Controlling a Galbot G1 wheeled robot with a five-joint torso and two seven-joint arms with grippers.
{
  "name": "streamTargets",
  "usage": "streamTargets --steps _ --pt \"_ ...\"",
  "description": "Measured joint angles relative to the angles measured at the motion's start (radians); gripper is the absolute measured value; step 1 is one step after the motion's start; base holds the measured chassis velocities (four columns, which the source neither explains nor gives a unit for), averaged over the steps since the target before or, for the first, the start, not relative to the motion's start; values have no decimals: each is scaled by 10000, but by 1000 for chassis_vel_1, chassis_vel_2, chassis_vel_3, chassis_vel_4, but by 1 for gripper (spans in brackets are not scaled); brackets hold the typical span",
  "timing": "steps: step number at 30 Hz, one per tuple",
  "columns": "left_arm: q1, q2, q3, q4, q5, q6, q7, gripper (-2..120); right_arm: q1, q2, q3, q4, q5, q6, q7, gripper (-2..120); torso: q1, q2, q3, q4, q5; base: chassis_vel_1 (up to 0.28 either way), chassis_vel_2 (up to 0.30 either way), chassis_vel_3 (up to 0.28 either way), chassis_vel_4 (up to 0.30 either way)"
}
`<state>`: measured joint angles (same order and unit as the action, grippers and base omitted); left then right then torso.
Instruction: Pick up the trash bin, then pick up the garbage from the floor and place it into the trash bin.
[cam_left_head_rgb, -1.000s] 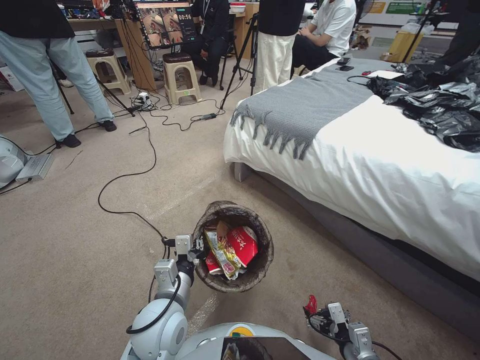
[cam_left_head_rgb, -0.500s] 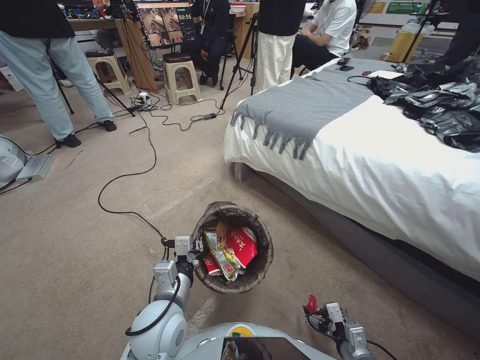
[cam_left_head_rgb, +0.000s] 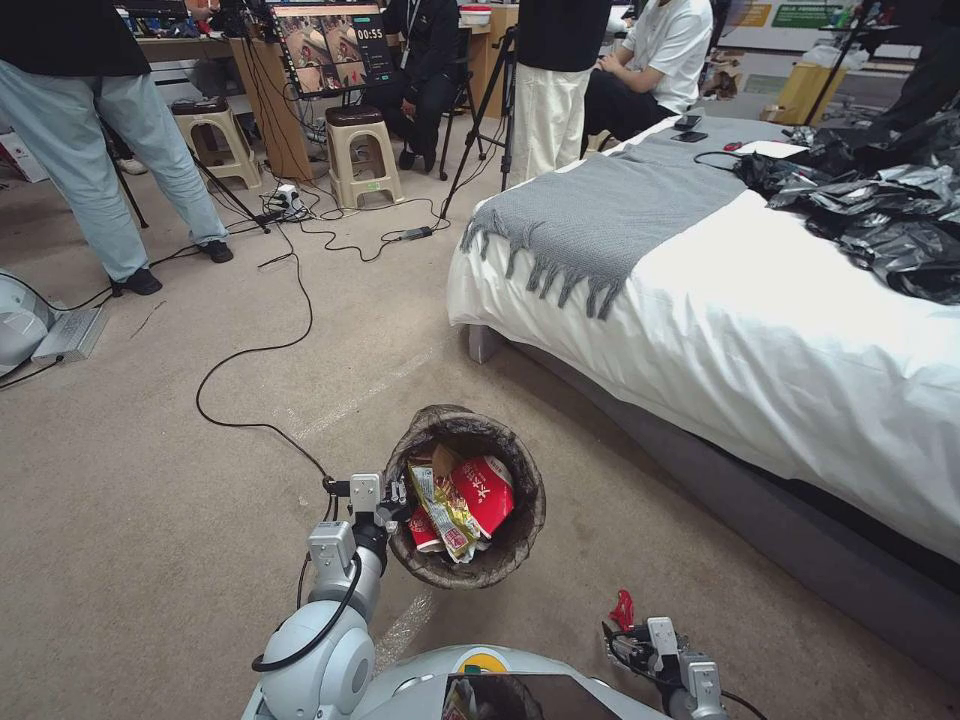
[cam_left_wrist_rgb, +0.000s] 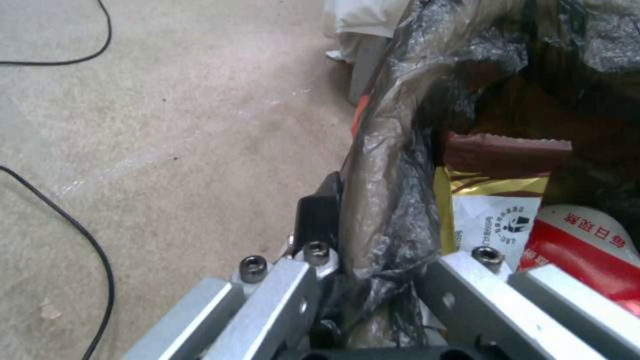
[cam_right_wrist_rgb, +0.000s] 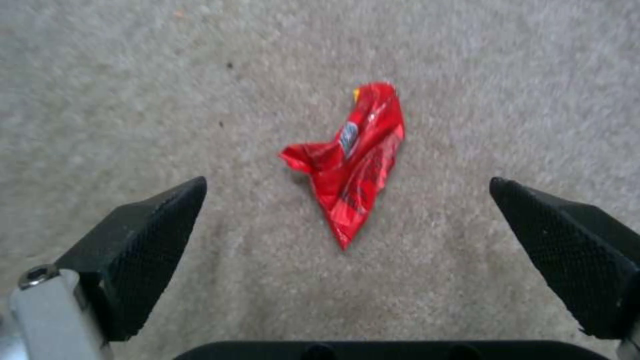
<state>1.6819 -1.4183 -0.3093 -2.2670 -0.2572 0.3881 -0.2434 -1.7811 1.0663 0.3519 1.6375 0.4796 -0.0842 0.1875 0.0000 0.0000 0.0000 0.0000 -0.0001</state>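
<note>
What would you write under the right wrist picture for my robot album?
The right claw, wide open, hovers over a crumpled red wrapper lying on the carpet.

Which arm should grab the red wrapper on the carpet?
Right. The right gripper hangs open directly over the red wrapper, which lies between its fingers. The left gripper is shut on the trash bin rim, holding it.
</note>
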Motion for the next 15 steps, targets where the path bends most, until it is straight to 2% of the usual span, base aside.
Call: streamTargets --steps 6,15 --pt "15 -9 21 64 23 1 -3 3 485 195 -134 -814 -70 212 -89 100 0 0 0 0 1 0 0 0 0" --pt "-18 -18 16 180 32 5 -2 3 843 238 -137 -1074 -17 327 -183 100 0 0 0 0 1 0 0 0 0"
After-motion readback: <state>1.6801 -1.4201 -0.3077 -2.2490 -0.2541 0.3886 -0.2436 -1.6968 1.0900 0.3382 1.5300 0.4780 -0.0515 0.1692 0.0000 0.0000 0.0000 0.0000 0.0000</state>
